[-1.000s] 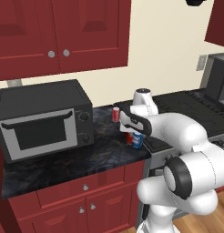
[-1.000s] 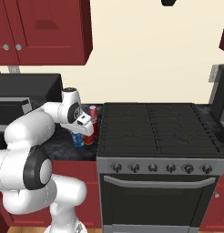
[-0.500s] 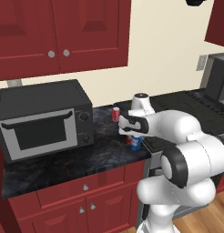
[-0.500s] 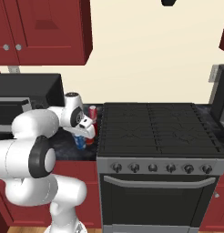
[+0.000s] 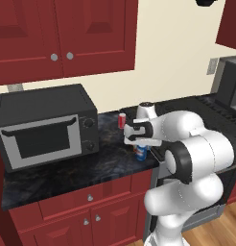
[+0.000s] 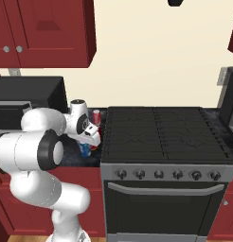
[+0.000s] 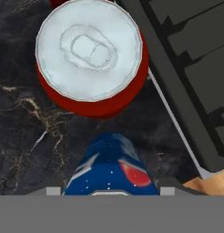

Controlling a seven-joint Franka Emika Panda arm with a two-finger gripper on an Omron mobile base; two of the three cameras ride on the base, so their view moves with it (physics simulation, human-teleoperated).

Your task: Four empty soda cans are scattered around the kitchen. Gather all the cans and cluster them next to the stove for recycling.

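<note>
Gripper: the gripper (image 5: 140, 146) hangs low over the black marbled countertop (image 5: 67, 168), at its end beside the stove (image 6: 165, 137); in the right base view it sits at (image 6: 86, 145), just left of the cooktop edge.
Jaws: closed on the blue and white soda can (image 5: 141, 153), which stands upright between the fingers; the same can shows at (image 6: 85, 149) and, seen along the hand, at (image 7: 111, 168).
Blue can, position: on the countertop near its front edge, just beside the stove.
Red can under the hand: an upright red soda can (image 7: 91, 59) with a silver top and pull tab stands just past the blue one, very near it; whether they touch cannot be told. In the right base view a bit of red shows at (image 6: 93, 147), between the blue can and the stove edge.
Red can at the back: another red can (image 5: 122, 120) stands upright farther back on the countertop, near the wall; also at (image 6: 96, 116), just left of the stove's rear corner.
Stove: black grated cooktop, silver front with a row of dark knobs and an oven handle; its edge shows at (image 7: 186, 82).
Microwave: the black microwave (image 5: 45, 127) stands at the left of the countertop, well apart from the cans.
Cabinets: dark red upper cabinets (image 5: 67, 33) hang above, drawers and doors sit below the countertop.
</note>
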